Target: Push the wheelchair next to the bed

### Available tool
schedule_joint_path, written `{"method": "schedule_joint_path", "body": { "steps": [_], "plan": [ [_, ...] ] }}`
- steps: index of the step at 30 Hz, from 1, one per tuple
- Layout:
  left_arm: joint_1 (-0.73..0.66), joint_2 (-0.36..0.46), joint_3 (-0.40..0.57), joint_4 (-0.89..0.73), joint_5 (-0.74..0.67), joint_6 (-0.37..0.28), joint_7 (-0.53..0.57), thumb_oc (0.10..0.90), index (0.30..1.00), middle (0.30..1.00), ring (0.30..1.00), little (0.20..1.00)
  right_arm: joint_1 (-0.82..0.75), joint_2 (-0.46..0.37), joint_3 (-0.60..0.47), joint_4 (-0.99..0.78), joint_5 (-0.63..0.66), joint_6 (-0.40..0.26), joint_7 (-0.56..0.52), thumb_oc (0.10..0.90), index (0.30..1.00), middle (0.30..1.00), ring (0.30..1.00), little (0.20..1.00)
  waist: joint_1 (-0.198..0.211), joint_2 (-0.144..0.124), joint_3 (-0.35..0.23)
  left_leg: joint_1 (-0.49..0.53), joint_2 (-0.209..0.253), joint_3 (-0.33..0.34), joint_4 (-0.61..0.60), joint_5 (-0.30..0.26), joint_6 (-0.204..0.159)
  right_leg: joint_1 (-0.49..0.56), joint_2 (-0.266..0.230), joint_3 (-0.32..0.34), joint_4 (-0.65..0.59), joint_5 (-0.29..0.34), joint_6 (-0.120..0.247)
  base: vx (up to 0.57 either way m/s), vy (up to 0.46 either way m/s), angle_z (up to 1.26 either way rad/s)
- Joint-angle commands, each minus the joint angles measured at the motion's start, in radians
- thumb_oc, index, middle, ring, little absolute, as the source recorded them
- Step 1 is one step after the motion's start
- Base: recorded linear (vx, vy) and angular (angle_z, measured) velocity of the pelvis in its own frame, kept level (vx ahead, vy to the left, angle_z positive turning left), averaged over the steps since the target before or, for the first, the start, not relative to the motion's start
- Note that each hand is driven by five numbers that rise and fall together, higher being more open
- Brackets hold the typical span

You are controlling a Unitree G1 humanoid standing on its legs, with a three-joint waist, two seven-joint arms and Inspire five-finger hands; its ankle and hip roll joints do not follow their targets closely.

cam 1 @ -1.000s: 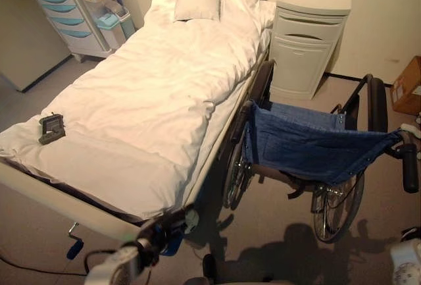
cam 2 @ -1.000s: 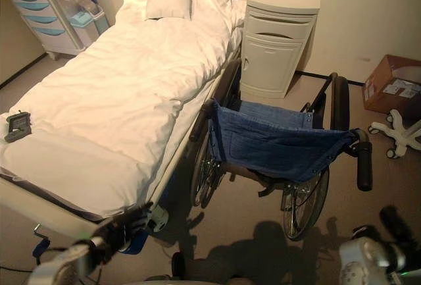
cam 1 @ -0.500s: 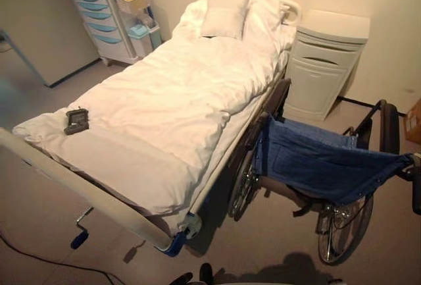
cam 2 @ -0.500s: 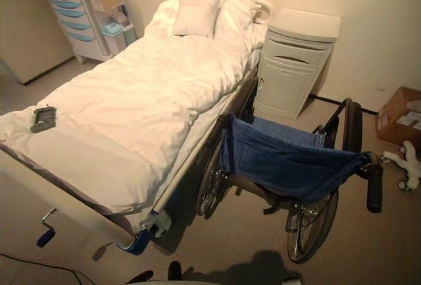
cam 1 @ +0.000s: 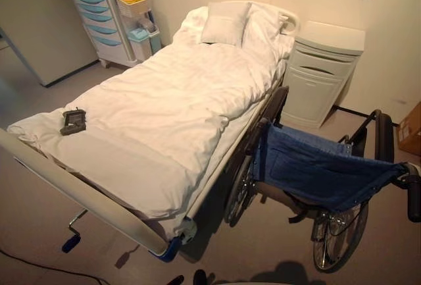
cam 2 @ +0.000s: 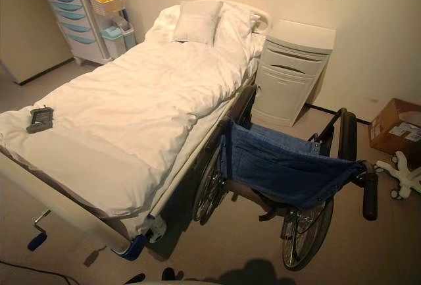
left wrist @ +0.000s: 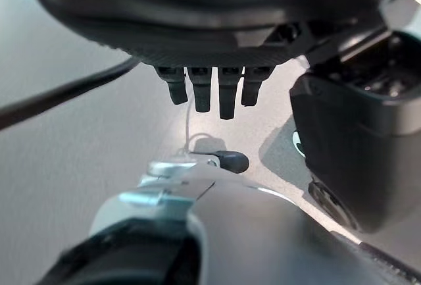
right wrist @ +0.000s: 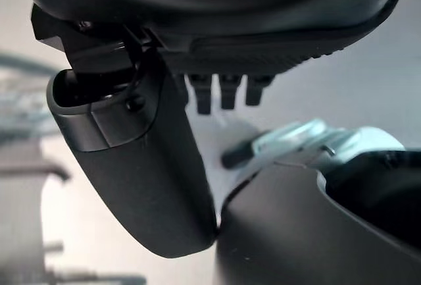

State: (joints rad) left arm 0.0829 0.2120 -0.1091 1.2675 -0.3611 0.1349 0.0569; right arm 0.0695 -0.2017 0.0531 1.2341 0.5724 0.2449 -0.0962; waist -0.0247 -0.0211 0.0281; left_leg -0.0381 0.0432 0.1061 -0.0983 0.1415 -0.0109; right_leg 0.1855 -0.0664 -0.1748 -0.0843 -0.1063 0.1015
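Wheelchair [cam 2: 289, 180] with a blue fabric sling seat, black armrests and spoked wheels stands on the beige floor [cam 2: 217, 259] right beside the hospital bed [cam 1: 158, 110], its near big wheel [cam 1: 238, 189] just against the bed's side rail, roughly at the bed's middle-to-foot stretch. Chair's black push handle [cam 2: 370, 196] points away from the bed. Bed has a white duvet and two white pillows [cam 1: 225, 22] at its head; a small dark grey handheld device [cam 1: 73, 120] lies on the duvet near the bed's foot corner, on the side away from the wheelchair. Cream footboard [cam 1: 85, 196] closes the foot of the bed, with a blue-tipped crank handle [cam 1: 72, 239] below it. Cream bedside cabinet [cam 2: 293, 71] sits at the head of the bed, just past the wheelchair. White drawer trolley with light blue drawer fronts [cam 1: 105, 12] stands on the bed's far side near the head, carrying a small basket with red and yellow items [cam 1: 133, 2]. Brown cardboard box [cam 2: 395, 126] and a white wheeled star base [cam 2: 406, 174] are on the floor beyond the wheelchair, well apart from the bed. Left hand [left wrist: 210, 91] shows in its wrist view with fingers straight, loose, holding nothing, over bare floor. Right hand [right wrist: 223, 91] likewise in its wrist view: fingers straight, released, nothing in the grasp.
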Motion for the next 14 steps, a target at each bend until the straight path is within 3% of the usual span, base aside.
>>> {"method": "schedule_joint_path", "body": {
  "steps": [1,7,14],
  "plan": [
    [-0.026,-0.027,0.009,0.043,-0.023,0.011,-0.036,0.8,0.9,0.9,0.9,0.9,-0.021,0.009,0.05,0.062,-0.065,0.048,0.169,0.8,0.9,0.9,0.9,0.9,0.025,0.009,0.029,0.12,-0.008,0.012,0.011,-0.124,-0.015,-0.138,-0.012,0.02,-0.003,0.19,-0.009,0.0,0.0,0.0],
    [-0.045,-0.028,0.032,0.069,-0.029,0.04,-0.021,0.8,0.9,0.9,0.9,0.9,-0.025,0.015,0.051,0.074,-0.098,0.056,0.185,0.8,0.9,0.9,0.9,0.9,0.019,0.004,0.021,0.133,-0.007,0.018,0.011,-0.131,-0.012,-0.128,-0.013,0.026,-0.003,0.188,-0.008,0.0,0.0,0.0],
    [-0.051,-0.036,0.037,0.094,-0.028,0.015,-0.013,0.8,0.9,0.9,0.9,0.9,-0.027,0.028,0.044,0.08,-0.092,0.073,0.176,0.8,0.9,0.9,0.9,0.9,0.018,-0.004,0.015,0.143,-0.012,0.016,0.011,-0.138,-0.008,-0.121,-0.013,0.033,-0.003,0.192,-0.007,0.0,0.0,0.0]
  ]
}}
